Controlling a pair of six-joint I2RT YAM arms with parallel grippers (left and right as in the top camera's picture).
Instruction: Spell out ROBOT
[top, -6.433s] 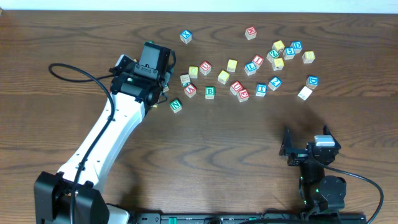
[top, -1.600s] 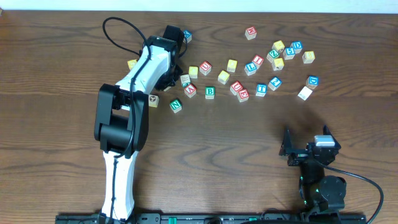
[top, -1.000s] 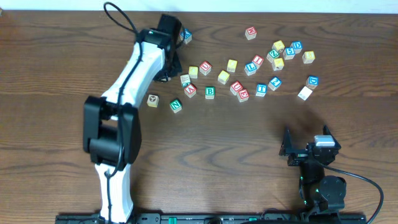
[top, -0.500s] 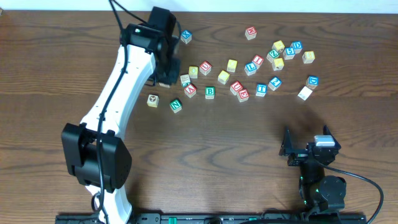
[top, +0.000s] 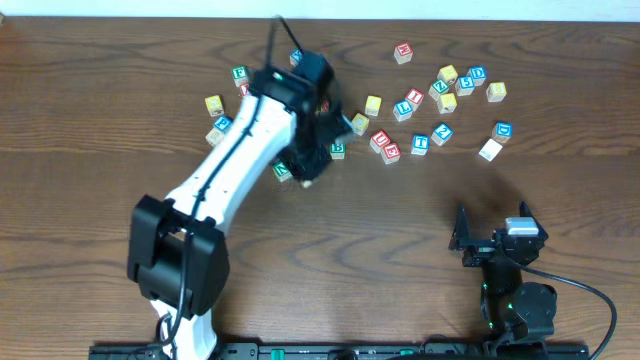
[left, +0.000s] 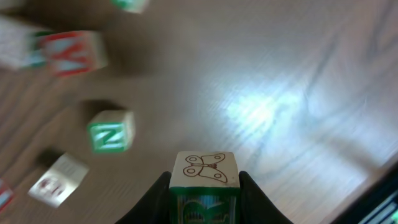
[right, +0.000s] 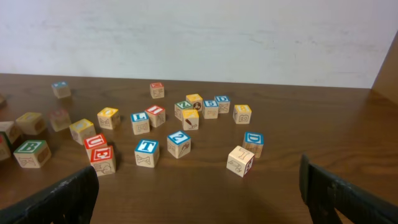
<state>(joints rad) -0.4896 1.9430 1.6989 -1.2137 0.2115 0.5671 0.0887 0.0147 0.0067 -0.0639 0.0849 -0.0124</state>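
My left gripper (left: 204, 208) is shut on a wooden cube (left: 204, 186) with a green R face toward the camera and a butterfly drawing on its top. In the overhead view this gripper (top: 306, 172) hangs over the near edge of the cube cluster, next to a green N cube (top: 282, 172). The green B cube (top: 338, 149) lies just beyond it, also in the right wrist view (right: 31, 151). The blue T cube (top: 420, 144) sits further right (right: 147, 149). Yellow-faced cubes (top: 373, 104) lie among the others. My right gripper (right: 199, 199) is open and holds nothing, near the front right (top: 492, 240).
Loose letter cubes are scattered along the far half of the table, several at the far left (top: 214, 104) and a denser group at the right (top: 447, 73). Red-lettered cubes (top: 385, 143) lie mixed in. A green N cube (left: 111, 130) and a red Y cube (left: 68, 53) lie below my left wrist.
My left arm has swung right and toward the front, from the far left of the cluster to its near edge, carrying the R cube. The right arm has not moved.
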